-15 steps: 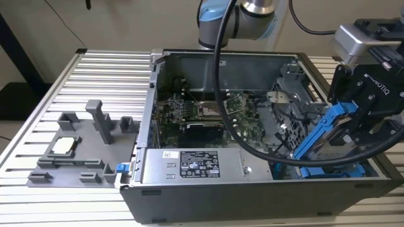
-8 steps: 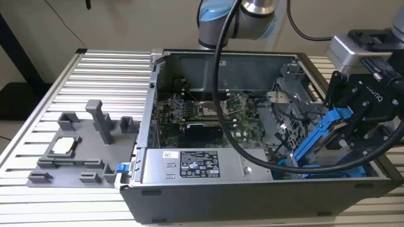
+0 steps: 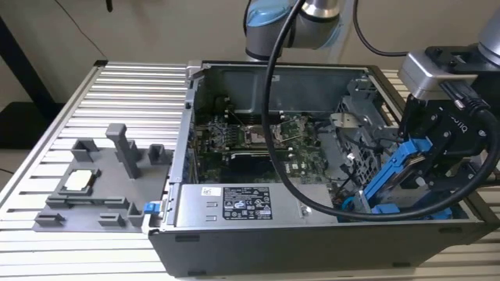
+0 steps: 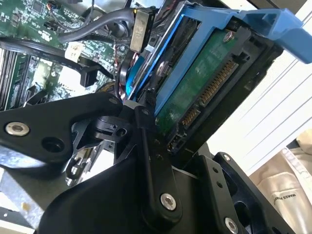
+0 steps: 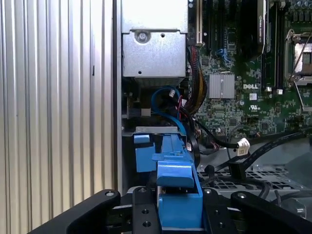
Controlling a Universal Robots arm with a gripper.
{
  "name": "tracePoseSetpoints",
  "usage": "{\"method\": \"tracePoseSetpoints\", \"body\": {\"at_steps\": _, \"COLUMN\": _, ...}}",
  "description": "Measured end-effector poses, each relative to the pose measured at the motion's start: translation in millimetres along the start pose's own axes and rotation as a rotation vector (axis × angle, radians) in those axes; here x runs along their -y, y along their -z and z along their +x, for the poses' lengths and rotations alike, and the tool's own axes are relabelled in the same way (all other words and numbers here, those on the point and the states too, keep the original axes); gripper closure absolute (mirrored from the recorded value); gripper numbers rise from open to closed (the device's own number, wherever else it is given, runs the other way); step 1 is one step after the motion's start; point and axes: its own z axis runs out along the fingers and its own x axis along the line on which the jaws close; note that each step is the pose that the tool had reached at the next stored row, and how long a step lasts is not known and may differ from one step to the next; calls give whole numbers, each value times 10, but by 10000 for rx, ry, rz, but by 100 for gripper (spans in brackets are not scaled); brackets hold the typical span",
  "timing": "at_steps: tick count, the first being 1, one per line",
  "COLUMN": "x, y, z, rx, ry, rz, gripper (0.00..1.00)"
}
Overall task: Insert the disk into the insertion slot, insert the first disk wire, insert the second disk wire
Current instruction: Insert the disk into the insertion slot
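My gripper [image 3: 432,157] is shut on the disk [image 3: 397,171], a drive in a bright blue carrier frame. It holds it steeply tilted above the front corner of the open computer case [image 3: 312,243], on the exterior view's right. The second wrist view shows the disk's [image 4: 204,83] green circuit side and connector edge between the black fingers [image 4: 146,141]. In the first wrist view the disk [image 5: 178,192] hangs edge-on just over the insertion slot [image 5: 146,139], which has blue tabs. A blue wire [image 5: 165,102] and a black wire with a white plug [image 5: 241,144] lie loose beside the slot.
The grey labelled power-supply box [image 3: 234,202] sits at the case front, beside the slot. Behind it are the motherboard [image 3: 250,140] and a perforated metal cage [image 3: 359,132]. A grey fixture plate [image 3: 93,187] lies on the ribbed table [image 3: 117,88] at the exterior view's left.
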Motion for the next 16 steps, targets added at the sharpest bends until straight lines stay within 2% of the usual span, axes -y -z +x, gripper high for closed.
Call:
{"method": "tracePoseSetpoints", "body": {"at_steps": 8, "x": 0, "y": -1, "z": 0, "rx": 3, "ry": 0, "rz": 0, "gripper": 67}}
{"method": "tracePoseSetpoints", "body": {"at_steps": 10, "x": 0, "y": 0, "z": 0, "rx": 2, "ry": 0, "rz": 0, "gripper": 66}}
{"method": "tracePoseSetpoints", "body": {"at_steps": 11, "x": 0, "y": 0, "z": 0, "rx": 4, "ry": 0, "rz": 0, "gripper": 60}}
{"method": "tracePoseSetpoints", "body": {"at_steps": 16, "x": 0, "y": -1, "z": 0, "rx": 5, "ry": 0, "rz": 0, "gripper": 60}}
